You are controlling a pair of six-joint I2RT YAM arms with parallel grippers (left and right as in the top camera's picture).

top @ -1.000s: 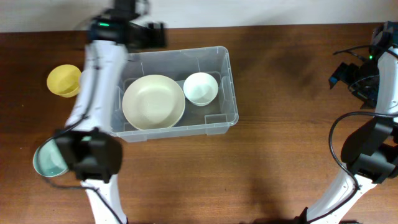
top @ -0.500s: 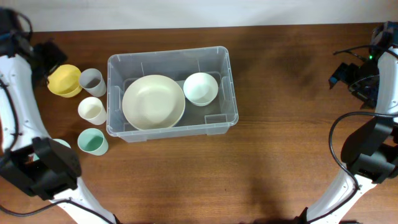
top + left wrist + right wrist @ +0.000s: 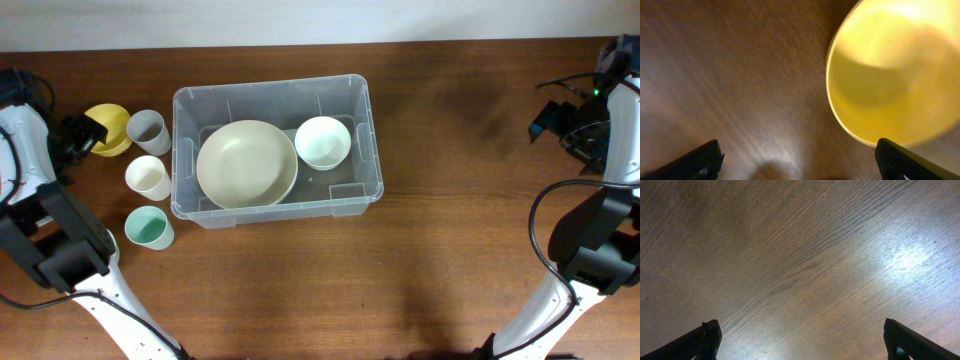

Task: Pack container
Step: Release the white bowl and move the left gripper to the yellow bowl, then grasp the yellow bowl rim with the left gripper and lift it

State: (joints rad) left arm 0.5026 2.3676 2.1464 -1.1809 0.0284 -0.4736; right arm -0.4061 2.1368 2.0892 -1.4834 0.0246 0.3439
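The clear plastic container (image 3: 365, 130) stands left of the table's middle. It holds a large cream bowl (image 3: 246, 163) and a small white bowl (image 3: 322, 141). A yellow bowl (image 3: 112, 124) sits to its left, and fills the upper right of the left wrist view (image 3: 895, 75). My left gripper (image 3: 80, 138) is open and empty, just left of the yellow bowl, with its fingertips wide apart over bare wood (image 3: 797, 162). My right gripper (image 3: 565, 125) is open and empty at the far right, over bare wood (image 3: 800, 340).
A grey cup (image 3: 147, 130), a cream cup (image 3: 147, 177) and a teal cup (image 3: 149, 227) stand in a column between the yellow bowl and the container's left wall. The table's back edge runs along the top of the overhead view.
My left arm swung from above the container's back left corner out to the far left and now sits beside the yellow bowl. The cups came into view. The right arm has not moved.
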